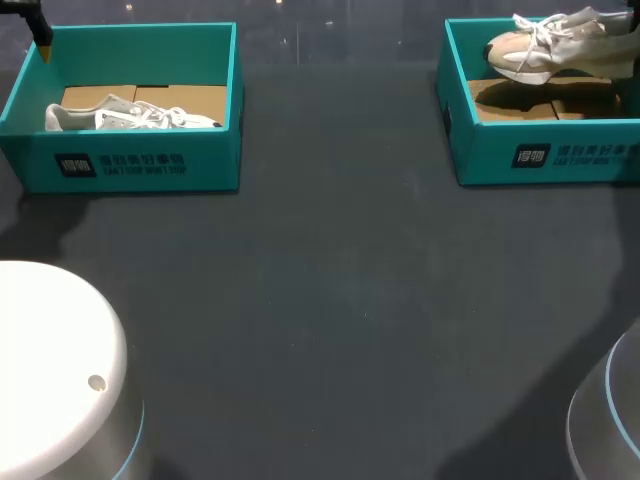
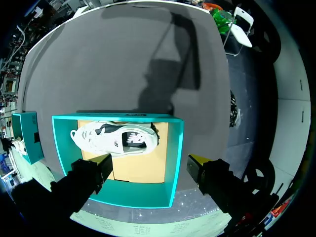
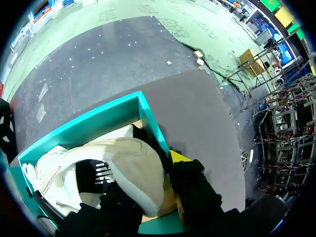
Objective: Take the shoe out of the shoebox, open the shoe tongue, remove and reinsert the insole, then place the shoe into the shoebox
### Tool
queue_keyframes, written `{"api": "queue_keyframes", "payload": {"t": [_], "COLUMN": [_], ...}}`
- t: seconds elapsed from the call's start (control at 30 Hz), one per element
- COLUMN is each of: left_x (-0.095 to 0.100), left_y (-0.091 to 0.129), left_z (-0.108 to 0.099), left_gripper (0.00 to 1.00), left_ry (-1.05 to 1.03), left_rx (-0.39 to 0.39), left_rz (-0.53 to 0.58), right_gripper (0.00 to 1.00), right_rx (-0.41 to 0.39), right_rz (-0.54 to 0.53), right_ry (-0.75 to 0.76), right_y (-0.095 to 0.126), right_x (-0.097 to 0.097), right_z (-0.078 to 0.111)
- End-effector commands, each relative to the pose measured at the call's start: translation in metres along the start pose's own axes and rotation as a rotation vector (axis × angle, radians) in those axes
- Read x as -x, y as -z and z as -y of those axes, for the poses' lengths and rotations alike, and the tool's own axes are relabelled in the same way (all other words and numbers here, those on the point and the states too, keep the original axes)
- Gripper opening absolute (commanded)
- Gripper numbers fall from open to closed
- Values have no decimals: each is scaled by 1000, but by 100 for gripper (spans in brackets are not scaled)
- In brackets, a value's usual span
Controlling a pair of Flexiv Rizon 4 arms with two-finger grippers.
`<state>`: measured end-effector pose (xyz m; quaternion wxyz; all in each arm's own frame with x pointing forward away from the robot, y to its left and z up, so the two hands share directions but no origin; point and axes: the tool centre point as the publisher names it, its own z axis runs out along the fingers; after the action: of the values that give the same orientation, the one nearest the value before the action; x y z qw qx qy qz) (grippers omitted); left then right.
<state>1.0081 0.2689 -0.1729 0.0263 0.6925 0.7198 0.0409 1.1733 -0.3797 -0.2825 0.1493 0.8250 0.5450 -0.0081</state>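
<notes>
Step 1 (take-out) is judged in hand on the table (image 1: 340, 320): above the right shoebox (image 1: 560, 155) the beige shoe (image 1: 545, 45) is clamped by the right gripper (image 3: 148, 183), the left gripper (image 2: 150, 162) is spread empty over the left shoebox (image 1: 150, 165), & a clear lift-out w/ set-down is needed next.

The dark grey tabletop (image 1: 340, 300) looks matt and smooth, the right teal cardboard shoebox (image 1: 490, 155) has smooth coloured walls over a bare brown floor, and the beige-and-white lace-up shoe (image 1: 545, 45) looks matt, suede-like.
</notes>
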Motion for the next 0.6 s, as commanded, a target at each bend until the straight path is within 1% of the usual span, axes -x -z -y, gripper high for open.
{"api": "queue_keyframes", "payload": {"t": [0.03,0.3,0.47,0.6], "left_x": [-1,-1,-1,-1], "left_y": [0,0,0,0], "left_z": [1,1,1,1], "left_gripper": [100,100,100,100], "left_ry": [-1,-1,-1,-1], "left_rx": [3,3,3,3], "left_rz": [-1,-1,-1,-1], "right_gripper": [0,0,0,0], "right_rx": [-4,-4,1,-8], "right_rz": [7,6,-4,-8], "right_ry": [-3,-6,1,12], "right_y": [5,17,25,24], "right_x": [2,4,4,1], "right_z": [-11,-13,-8,-1]}}
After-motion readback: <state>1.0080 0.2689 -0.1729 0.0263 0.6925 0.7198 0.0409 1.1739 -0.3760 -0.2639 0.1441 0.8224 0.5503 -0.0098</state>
